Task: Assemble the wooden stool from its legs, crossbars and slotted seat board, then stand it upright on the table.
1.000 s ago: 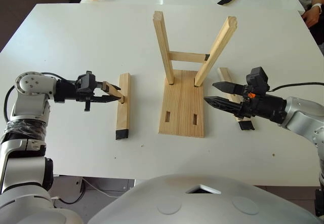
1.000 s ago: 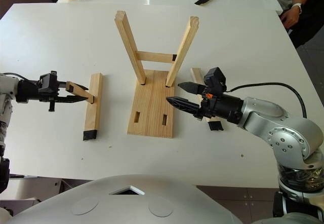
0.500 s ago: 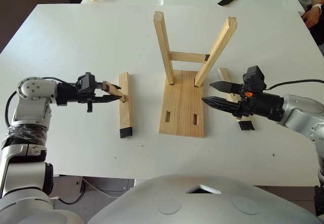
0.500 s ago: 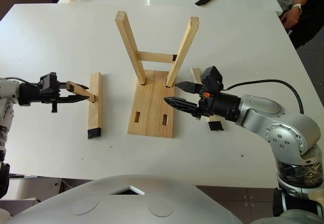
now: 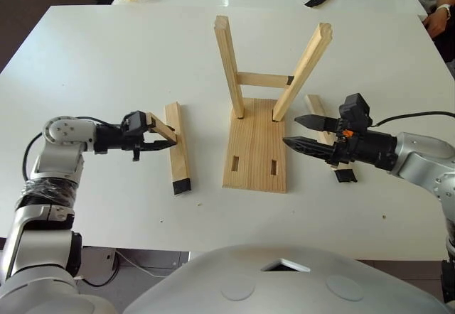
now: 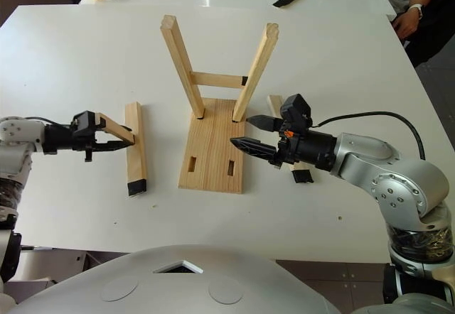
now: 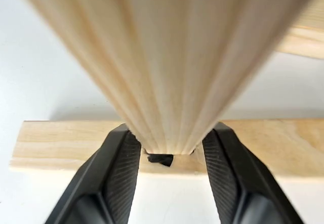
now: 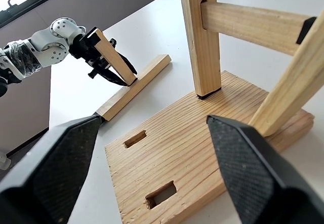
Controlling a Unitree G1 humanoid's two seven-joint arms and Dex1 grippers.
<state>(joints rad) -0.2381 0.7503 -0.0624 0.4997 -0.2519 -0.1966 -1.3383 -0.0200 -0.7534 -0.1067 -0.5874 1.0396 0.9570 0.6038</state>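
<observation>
Table: white table, seat board flat, two legs upright in its far slots
Left gripper: clamped on a crossbar lying between its fingers
Loose leg: flat, crosswise at those fingertips, joined to the crossbar; long axis far-to-near, black-capped end near
Right gripper: fingers spread, seat board's edge just beyond the tips
Change: Loose leg's capped end has swung toward the seat board

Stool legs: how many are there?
4. Two legs stand in the seat board; a third leg lies left, its crossbar in the left gripper; a fourth leg lies right, partly behind the right gripper.
</observation>
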